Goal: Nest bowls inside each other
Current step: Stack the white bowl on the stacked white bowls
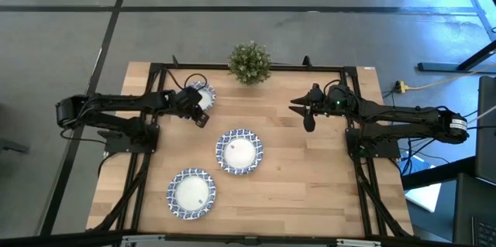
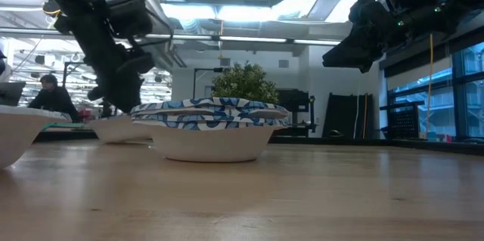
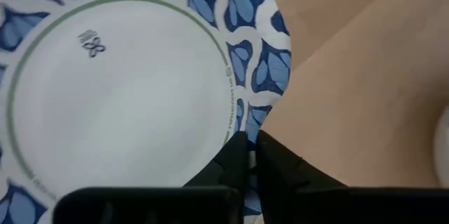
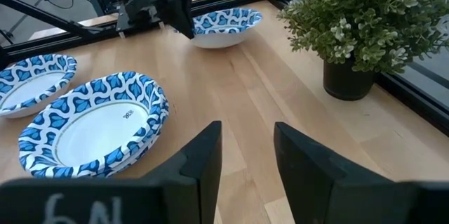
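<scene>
Blue-and-white rimmed bowls stand in three places. One bowl [image 1: 200, 92] sits near the table's far left, and my left gripper [image 1: 203, 115] is shut on its rim. A stack of nested bowls [image 1: 239, 152] rests mid-table, shown large in the low view [image 2: 212, 129]. Another bowl [image 1: 191, 193] lies toward the near edge. My right gripper [image 1: 309, 120] hovers open above the table's far right part, holding nothing; its own view shows the open fingers [image 4: 245, 157], the stack [image 4: 95, 127] and the far bowl [image 4: 226, 27]. My left gripper pinches the far-left bowl's patterned rim [image 3: 247, 120] on its near side, between the two fingers, one finger [image 3: 228, 159] over the white inside and the other beyond the rim. The fingers slant down from above. The bowl's base [image 4: 221, 41] seems to rest on the table.
A small green potted plant [image 1: 249, 63] stands at the middle of the far edge, close to the held bowl and the right gripper. Bare wood [image 1: 310, 177] spreads over the table's right half. A black frame [image 1: 356, 154] runs along the table's sides.
</scene>
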Robot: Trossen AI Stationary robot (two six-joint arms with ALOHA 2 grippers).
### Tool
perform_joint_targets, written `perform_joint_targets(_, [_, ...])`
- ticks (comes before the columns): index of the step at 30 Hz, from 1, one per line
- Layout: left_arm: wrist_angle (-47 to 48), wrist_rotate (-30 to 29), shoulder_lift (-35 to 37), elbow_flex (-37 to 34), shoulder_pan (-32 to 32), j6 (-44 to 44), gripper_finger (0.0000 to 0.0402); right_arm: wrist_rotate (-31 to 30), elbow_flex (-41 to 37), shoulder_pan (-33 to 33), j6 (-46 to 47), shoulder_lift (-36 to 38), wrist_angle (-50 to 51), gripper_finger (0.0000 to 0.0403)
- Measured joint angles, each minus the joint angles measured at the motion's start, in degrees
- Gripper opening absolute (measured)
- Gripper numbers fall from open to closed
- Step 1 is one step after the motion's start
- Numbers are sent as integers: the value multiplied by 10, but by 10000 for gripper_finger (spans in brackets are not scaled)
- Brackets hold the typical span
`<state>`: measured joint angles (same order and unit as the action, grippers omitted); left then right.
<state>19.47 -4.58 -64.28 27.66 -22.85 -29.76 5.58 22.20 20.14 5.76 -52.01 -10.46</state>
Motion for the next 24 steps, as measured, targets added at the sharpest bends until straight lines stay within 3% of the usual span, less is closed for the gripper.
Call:
perform_joint_targets(7, [-12,58,23,0,1,16,8,0,0,5,-1,0,1,132])
perform_joint_targets(14, [-92,128,55,0,25,32,9,0,0,25,-3,0,2,132])
perform_joint_targets(24, [-141,152,116,7,72,33,7,0,0,42,-3,0,3,132])
